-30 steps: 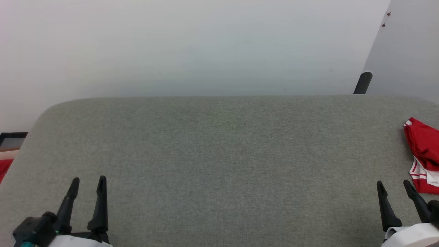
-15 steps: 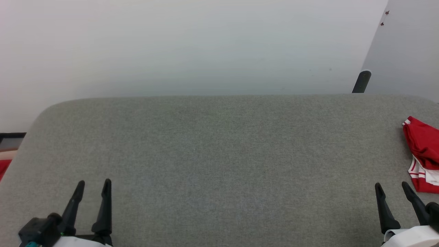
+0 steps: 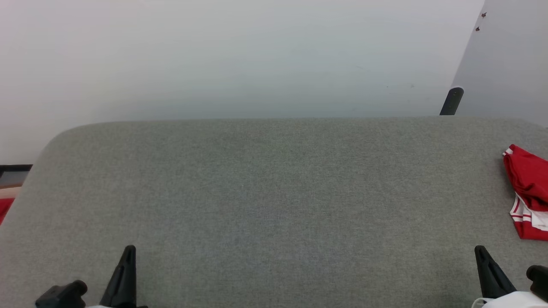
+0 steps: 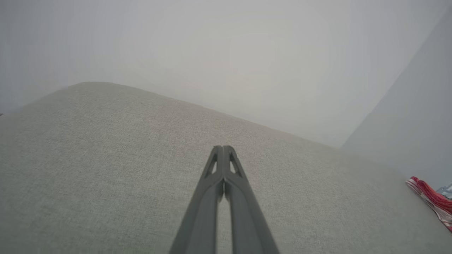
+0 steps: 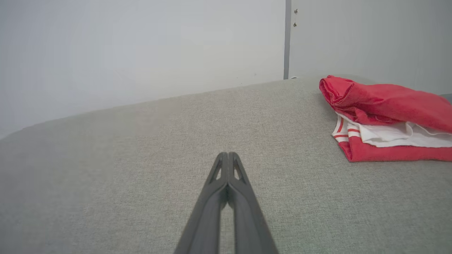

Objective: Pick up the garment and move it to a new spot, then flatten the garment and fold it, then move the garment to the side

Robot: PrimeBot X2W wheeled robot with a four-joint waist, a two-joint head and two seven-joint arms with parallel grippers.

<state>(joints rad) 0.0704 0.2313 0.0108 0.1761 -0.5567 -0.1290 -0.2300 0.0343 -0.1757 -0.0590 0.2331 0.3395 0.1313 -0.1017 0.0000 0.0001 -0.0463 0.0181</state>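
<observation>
The garment [image 3: 528, 192], red with white sleeve fabric and red-striped trim, lies folded in a bundle at the far right edge of the grey padded surface [image 3: 274, 192]; it also shows as the garment [image 5: 385, 120] at the right of the right wrist view and as a sliver of the garment [image 4: 432, 201] at the right edge of the left wrist view. My left gripper [image 3: 127, 252] sits low at the bottom left, shut and empty, fingertips pressed together [image 4: 223, 150]. At the bottom right, my right gripper [image 3: 481, 252] is also shut on nothing [image 5: 227, 156], a short way left of the garment.
A pale wall rises behind the surface, with a dark post [image 3: 451, 102] at the back right corner. A bit of red cloth [image 3: 4, 207] and a dark frame [image 3: 15, 169] lie beyond the surface's left edge.
Both grippers have closed from open to shut and drawn back toward the bottom edge of the head view. The garment has not moved.
</observation>
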